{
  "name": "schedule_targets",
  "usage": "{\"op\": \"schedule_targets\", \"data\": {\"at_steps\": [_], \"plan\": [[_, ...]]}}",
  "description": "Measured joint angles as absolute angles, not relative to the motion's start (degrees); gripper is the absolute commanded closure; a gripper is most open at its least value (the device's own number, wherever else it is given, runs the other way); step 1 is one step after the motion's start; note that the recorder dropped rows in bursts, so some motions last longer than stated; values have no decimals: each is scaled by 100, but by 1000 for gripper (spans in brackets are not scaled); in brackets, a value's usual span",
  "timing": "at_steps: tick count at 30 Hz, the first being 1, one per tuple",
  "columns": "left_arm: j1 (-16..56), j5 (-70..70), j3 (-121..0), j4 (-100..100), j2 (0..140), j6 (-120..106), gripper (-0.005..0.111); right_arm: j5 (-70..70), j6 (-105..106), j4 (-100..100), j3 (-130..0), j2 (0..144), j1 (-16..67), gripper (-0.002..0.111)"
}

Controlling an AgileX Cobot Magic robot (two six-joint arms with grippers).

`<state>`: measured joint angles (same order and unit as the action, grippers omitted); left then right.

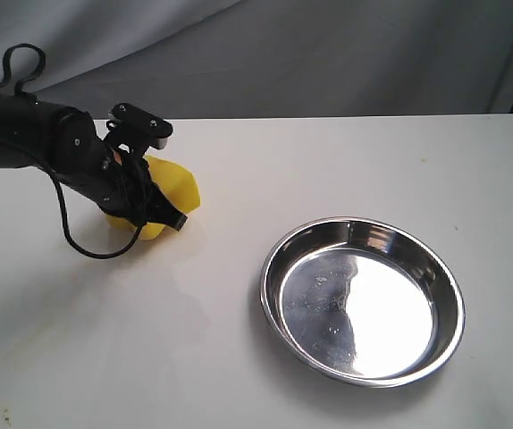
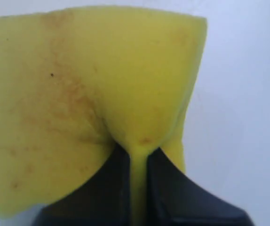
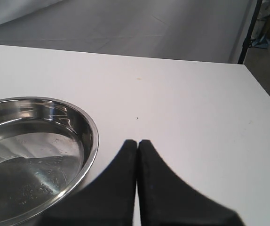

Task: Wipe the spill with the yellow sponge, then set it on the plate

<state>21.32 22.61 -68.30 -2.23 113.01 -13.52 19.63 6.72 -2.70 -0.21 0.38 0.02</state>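
Note:
My left gripper (image 1: 154, 210) is shut on the yellow sponge (image 1: 174, 189), pinching it so the foam folds around the black fingers. Up close, the yellow sponge (image 2: 78, 94) fills the left wrist view, with brownish stains on its face and a thin squeezed strip between the fingertips (image 2: 121, 174). It is held at the table's left side, well left of the plate (image 1: 362, 299). The plate's rim (image 3: 90, 141) also shows in the right wrist view, beside my right gripper (image 3: 138, 142), which is shut and empty. No spill is visible; the sponge and arm may hide it.
A white table (image 1: 328, 161) carries everything, with a grey cloth backdrop (image 1: 328, 54) behind its far edge. A black cable (image 1: 78, 241) loops down from the left arm and back up to its gripper. A dark stand (image 3: 248, 33) rises past the table's far corner.

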Motion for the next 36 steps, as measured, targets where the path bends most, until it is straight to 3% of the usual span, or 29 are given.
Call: {"op": "schedule_targets", "data": {"at_steps": [11,24,36], "plan": [[1971,3131,-6830,477,11301,-1264,107,1963,672,-270,-21,38,2,108],[1948,6632,-6868,1365,11301,-1331,107,1963,672,-270,-21,38,2,108],[1935,6843,-6205,1435,11167,-1364,107,1963,672,-270,-21,38,2,108]]}}
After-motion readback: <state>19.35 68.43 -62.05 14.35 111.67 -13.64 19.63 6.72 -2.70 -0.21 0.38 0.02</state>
